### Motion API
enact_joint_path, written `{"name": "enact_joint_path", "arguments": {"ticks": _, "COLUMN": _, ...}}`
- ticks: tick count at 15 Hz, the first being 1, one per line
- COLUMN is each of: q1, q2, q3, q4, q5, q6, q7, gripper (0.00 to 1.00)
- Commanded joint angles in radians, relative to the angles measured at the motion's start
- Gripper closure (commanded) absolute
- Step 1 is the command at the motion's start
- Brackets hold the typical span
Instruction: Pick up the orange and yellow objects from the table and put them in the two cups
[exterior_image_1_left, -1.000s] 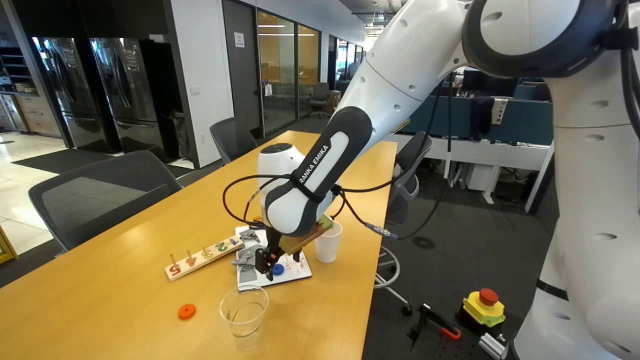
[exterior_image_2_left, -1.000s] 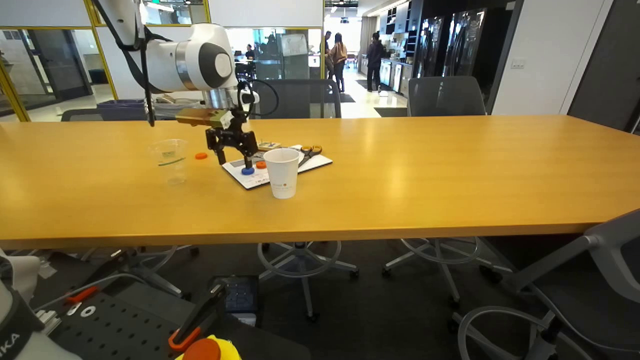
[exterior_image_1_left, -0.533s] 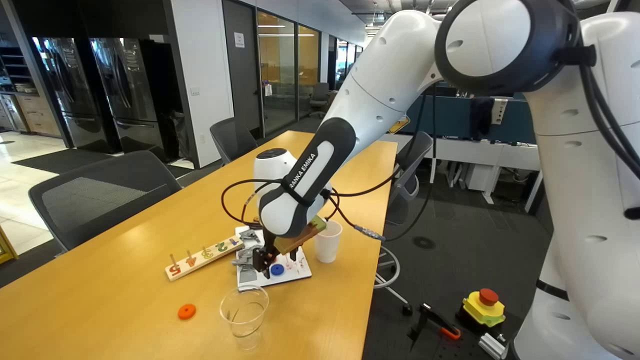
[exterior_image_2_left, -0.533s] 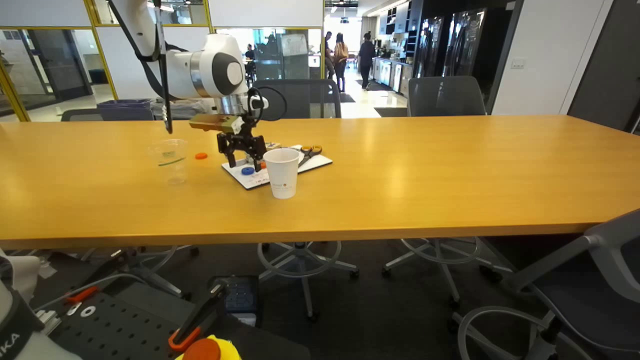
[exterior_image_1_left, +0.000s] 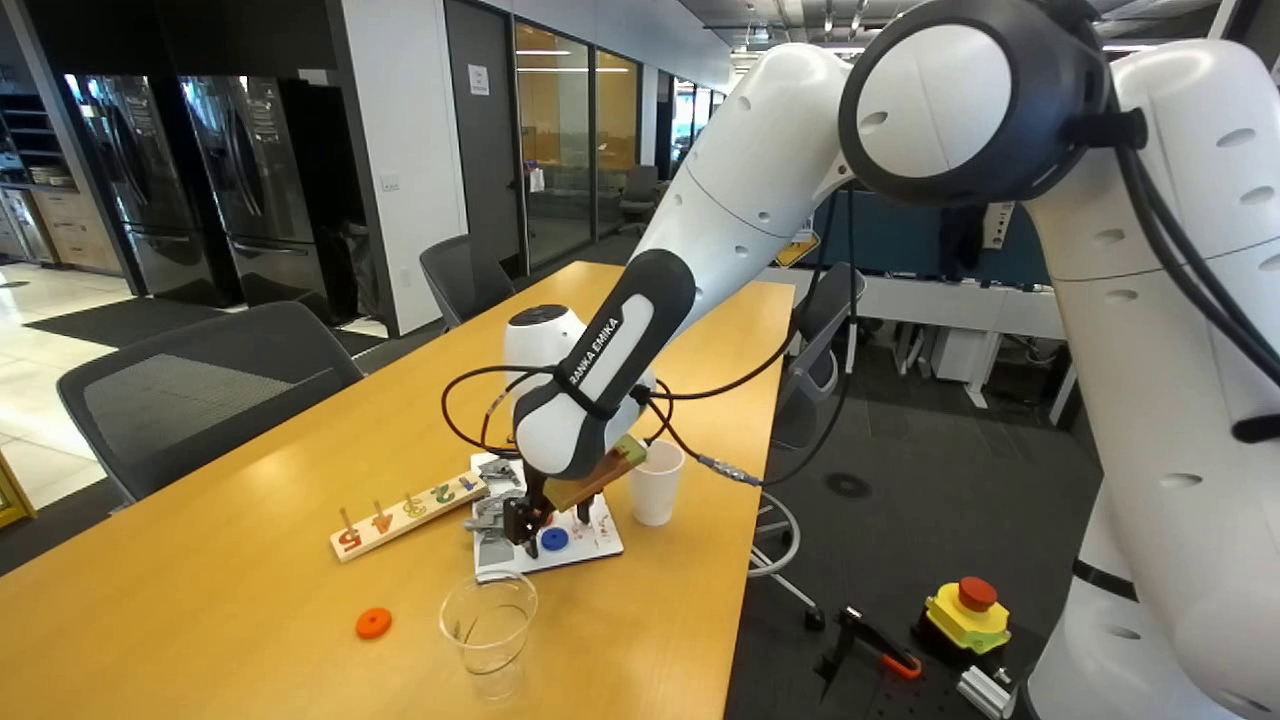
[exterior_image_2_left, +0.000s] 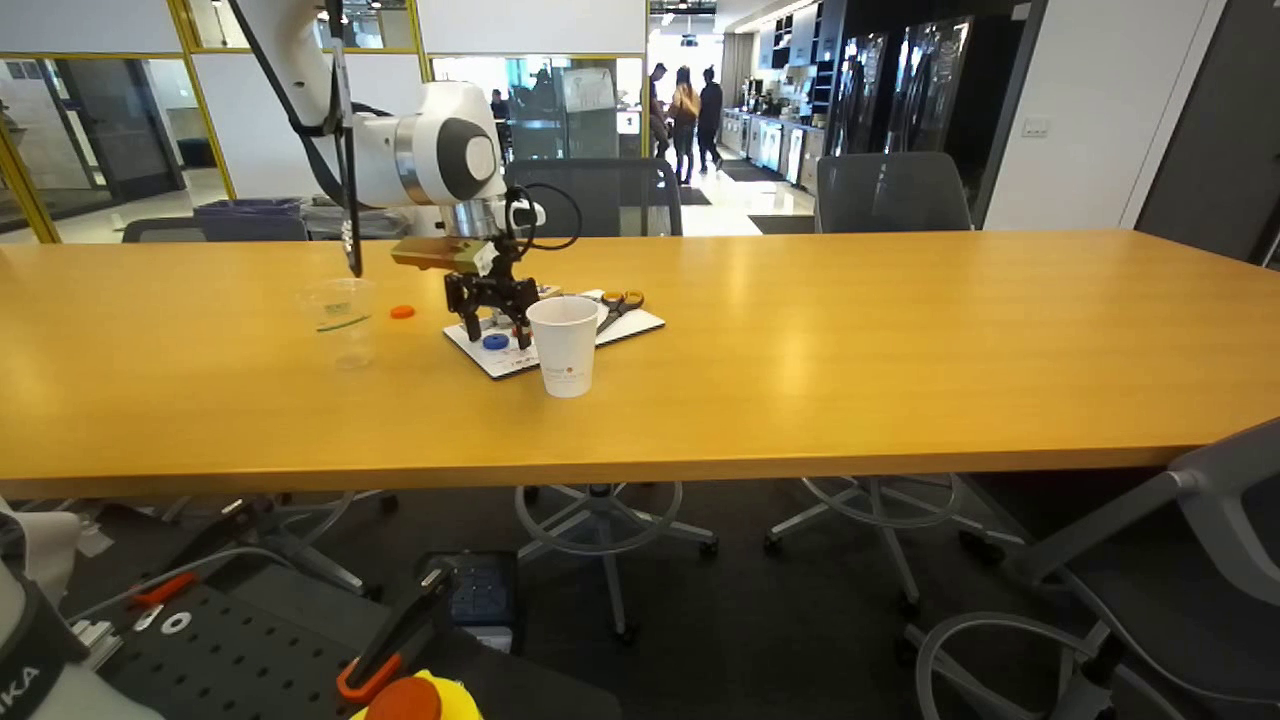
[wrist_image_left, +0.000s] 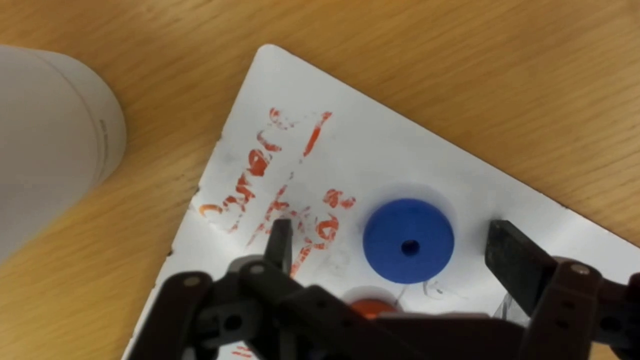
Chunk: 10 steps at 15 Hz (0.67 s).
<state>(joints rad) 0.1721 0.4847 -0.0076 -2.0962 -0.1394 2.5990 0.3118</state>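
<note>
In an exterior view, refrigerators (exterior_image_1_left: 250, 185) stand far left beside a white wall (exterior_image_1_left: 405, 150); right of it come a grey door (exterior_image_1_left: 485, 170) and glass panes (exterior_image_1_left: 550, 150). Pale floor tiles (exterior_image_1_left: 50, 355) gleam at left, dark carpet (exterior_image_1_left: 935, 490) lies right; a mesh chair (exterior_image_1_left: 200, 390) stands near left.

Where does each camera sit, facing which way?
Exterior view: beside white robot arm (shown right), facing along brown wooden table.
Exterior view: off table's long edge, facing across past white paper cup; arm shown left.
Wrist view: above flat white board, facing down; black fingers at bottom.
Both exterior views share clear plastic cup.
</note>
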Motion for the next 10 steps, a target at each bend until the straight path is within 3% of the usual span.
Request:
{"name": "enact_joint_path", "arguments": {"ticks": 1, "q1": 0.016, "q2": -0.008, "q3": -0.012, "q4": 0.012, "q5": 0.014, "q6": -0.013, "q7": 0.014, "gripper": 0.00}}
{"name": "enact_joint_path", "arguments": {"ticks": 7, "q1": -0.006, "q2": -0.013, "q3": 0.009, "q4": 0.009, "q5": 0.069, "q6": -0.026, "q7": -0.007, "gripper": 0.00}}
{"name": "enact_joint_path", "arguments": {"ticks": 8, "q1": -0.010, "q2": -0.013, "q3": 0.012, "q4": 0.009, "q5": 0.082, "q6": -0.027, "q7": -0.013, "gripper": 0.06}}
{"name": "enact_joint_path", "arguments": {"ticks": 9, "q1": -0.010, "q2": -0.014, "q3": 0.012, "q4": 0.007, "q5": 0.088, "q6": -0.022, "q7": -0.013, "gripper": 0.25}}
{"name": "enact_joint_path", "arguments": {"ticks": 10, "q1": -0.010, "q2": -0.014, "q3": 0.011, "q4": 0.007, "q5": 0.093, "q6": -0.020, "q7": -0.012, "gripper": 0.34}}
